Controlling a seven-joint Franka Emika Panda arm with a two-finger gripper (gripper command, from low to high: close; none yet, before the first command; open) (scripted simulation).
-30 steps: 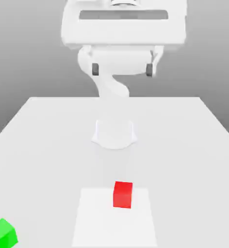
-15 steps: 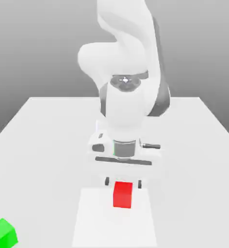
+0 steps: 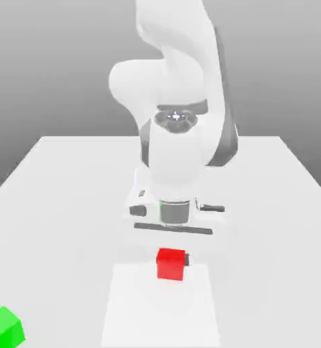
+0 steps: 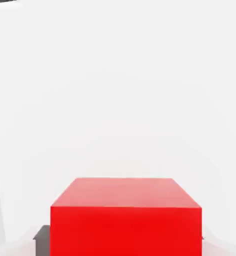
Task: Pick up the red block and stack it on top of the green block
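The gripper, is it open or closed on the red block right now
Shut on the red block: the gripper is down around it, a dark finger pressed against its side.

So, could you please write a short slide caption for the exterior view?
Panda gripper closed on the red block; green block waits at the table's near corner.

A flat white surface [image 3: 61,197] stretched back under a grey backdrop. A paler rectangular patch [image 3: 160,312] lay on its near part. The red block [image 3: 171,264] stood at that patch's far edge, though whether it touched the surface couldn't be told. The green block [image 3: 3,328] sat on the surface in the near corner at the exterior view's left, well apart from the red.
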